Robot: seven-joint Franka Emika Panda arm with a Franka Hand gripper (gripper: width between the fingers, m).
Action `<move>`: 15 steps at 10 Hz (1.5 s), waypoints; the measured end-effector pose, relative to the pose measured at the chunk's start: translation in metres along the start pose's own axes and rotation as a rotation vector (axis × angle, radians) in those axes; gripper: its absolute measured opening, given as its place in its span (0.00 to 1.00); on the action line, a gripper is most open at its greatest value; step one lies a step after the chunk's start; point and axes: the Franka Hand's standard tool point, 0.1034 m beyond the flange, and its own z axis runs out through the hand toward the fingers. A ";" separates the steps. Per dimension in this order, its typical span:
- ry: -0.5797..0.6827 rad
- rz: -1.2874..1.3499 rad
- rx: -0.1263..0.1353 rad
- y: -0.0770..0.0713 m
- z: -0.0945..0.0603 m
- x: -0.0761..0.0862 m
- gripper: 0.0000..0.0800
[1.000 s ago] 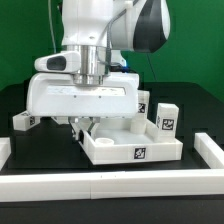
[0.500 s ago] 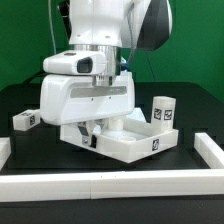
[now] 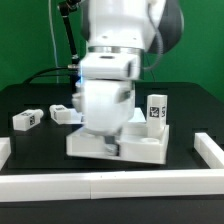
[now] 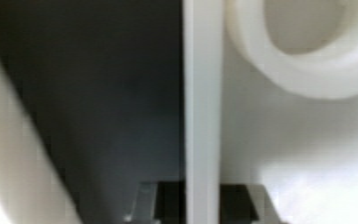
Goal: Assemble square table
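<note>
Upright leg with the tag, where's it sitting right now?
Exterior view: the upright leg stands on the exterior view's right, at the square top's far right corner; whether inside the rim or just behind it is unclear.

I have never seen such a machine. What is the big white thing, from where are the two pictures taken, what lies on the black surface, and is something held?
The big white thing is a robot arm. At its lower end is a gripper with two fingers. One picture looks at the whole scene from outside. The other comes from a camera on the arm's wrist, very close, so it is blurred.

On the black table lies the white square top, a shallow tray with a raised rim. Three short white legs with black-and-white tags show: that one and a second lie at the exterior view's left, and a third stands at its right, near the top. White bars border the table.

The gripper is shut and seems to pinch the top's rim: in the wrist view this thin white wall runs between two dark fingertips.
</note>
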 end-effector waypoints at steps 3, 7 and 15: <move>0.007 -0.207 -0.020 0.007 0.002 0.015 0.07; 0.015 -0.223 -0.023 0.008 0.000 0.029 0.07; 0.031 -0.216 -0.018 0.026 0.011 0.082 0.08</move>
